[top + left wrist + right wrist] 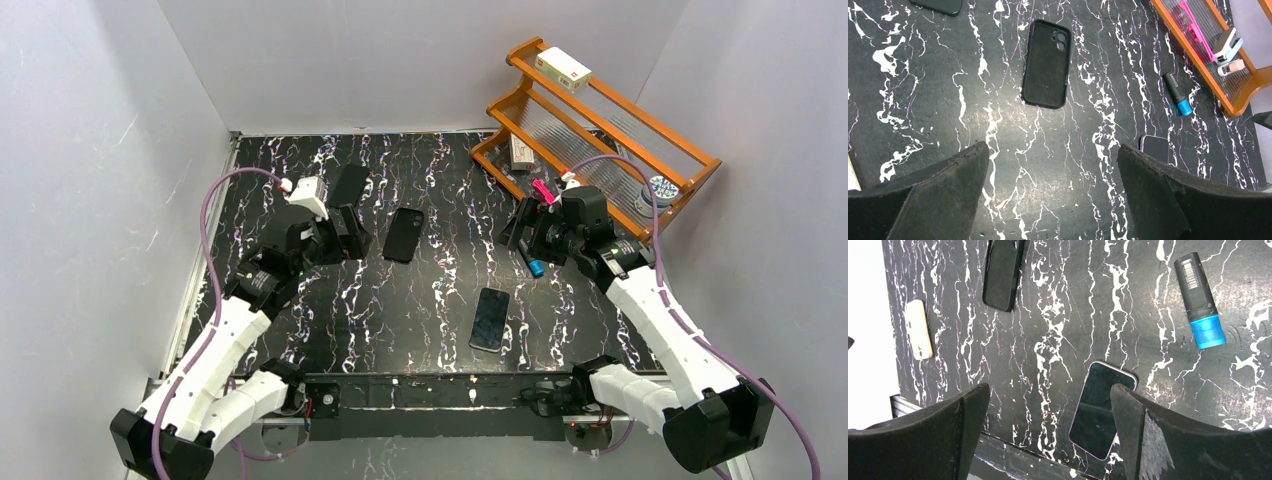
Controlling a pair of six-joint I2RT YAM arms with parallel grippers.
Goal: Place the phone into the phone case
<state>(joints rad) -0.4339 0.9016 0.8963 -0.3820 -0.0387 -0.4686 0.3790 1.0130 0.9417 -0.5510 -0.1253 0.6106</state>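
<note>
Top external view: the phone (490, 320) lies lower centre, the phone case (404, 234) up-left of it, well apart. Both the left gripper (1053, 150) and right gripper (1048, 390) hang spread wide, holding nothing. Lying flat, that slick phone could skid from a pinch.

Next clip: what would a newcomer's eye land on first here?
The black, white-veined table, with an empty case at its middle and the phone lying apart, toward the near edge. An orange rack stands at the far right corner. Left gripper and right gripper are open, holding nothing.
</note>
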